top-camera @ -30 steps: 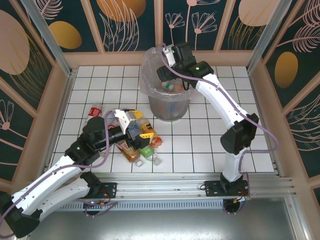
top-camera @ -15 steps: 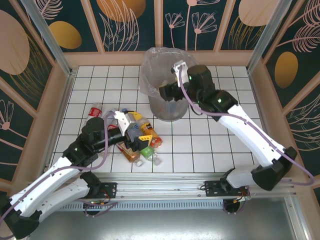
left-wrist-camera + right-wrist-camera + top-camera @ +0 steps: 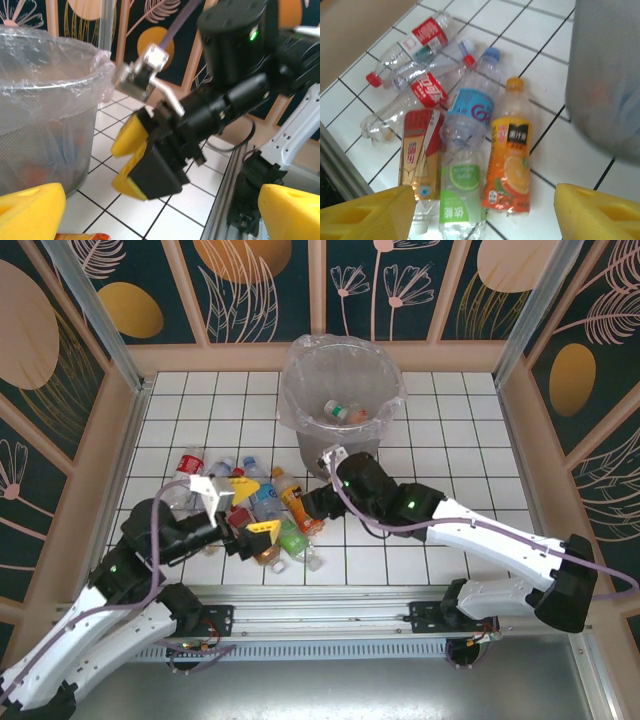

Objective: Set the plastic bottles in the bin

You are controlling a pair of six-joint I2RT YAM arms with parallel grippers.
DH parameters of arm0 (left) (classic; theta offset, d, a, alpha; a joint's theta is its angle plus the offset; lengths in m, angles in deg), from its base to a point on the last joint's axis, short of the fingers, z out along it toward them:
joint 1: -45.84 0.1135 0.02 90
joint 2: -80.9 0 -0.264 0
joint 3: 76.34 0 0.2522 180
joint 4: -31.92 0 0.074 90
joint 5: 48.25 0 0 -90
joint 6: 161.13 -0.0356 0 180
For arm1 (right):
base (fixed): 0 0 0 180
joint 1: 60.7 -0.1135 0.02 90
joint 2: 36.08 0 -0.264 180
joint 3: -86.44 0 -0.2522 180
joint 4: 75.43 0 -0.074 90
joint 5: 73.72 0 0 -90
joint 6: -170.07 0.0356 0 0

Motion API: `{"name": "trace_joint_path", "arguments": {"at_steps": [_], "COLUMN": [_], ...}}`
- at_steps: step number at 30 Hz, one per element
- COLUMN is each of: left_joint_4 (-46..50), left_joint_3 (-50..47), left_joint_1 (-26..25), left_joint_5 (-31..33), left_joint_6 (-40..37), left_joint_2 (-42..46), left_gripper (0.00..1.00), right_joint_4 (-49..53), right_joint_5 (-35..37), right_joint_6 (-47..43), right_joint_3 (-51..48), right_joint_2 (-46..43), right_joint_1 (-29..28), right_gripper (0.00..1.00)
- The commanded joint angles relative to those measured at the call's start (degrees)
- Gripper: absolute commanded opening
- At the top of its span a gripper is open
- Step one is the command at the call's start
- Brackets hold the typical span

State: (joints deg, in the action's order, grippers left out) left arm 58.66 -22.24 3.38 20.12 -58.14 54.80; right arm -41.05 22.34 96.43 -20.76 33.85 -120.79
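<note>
Stretched low over the tiled surface (image 3: 450, 430): right end effector (image 3: 312, 502), fingers parted, empty, hovering over the heap of plastic bottles (image 3: 275, 515). Opposite it, left end effector (image 3: 252, 508), spread wide, empty. Seen below the right wrist: orange-juice bottle (image 3: 509, 165), blue-labelled bottle (image 3: 470, 112), lime-green label (image 3: 460, 192), red labels; lettering unreadable. Just behind, the bin (image 3: 320, 440), a few bottles inside.

Bright, even overhead light with soft shadows on the white tiles (image 3: 420, 540); ahead of the left gripper (image 3: 160, 210) glare streaks the bin (image 3: 45, 100), whose wall blurs right of the right gripper (image 3: 485, 205), both yellow fingers (image 3: 367, 212) defocused.
</note>
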Motion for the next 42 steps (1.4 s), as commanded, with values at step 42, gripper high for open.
{"name": "trace_joint_path", "arguments": {"at_steps": [42], "left_joint_4": [1.2], "left_joint_3": [-10.6], "left_joint_1": [-0.1], "left_joint_5": [0.0], "left_joint_6": [7.9], "left_joint_2": [12.1], "left_gripper": [0.98], "right_joint_4": [-11.2], "right_joint_5": [2.0], "right_joint_6": [10.7], "right_joint_3": [-2.4], "right_joint_2": [30.5], "right_joint_1": [-10.5], "right_gripper": [0.79]}}
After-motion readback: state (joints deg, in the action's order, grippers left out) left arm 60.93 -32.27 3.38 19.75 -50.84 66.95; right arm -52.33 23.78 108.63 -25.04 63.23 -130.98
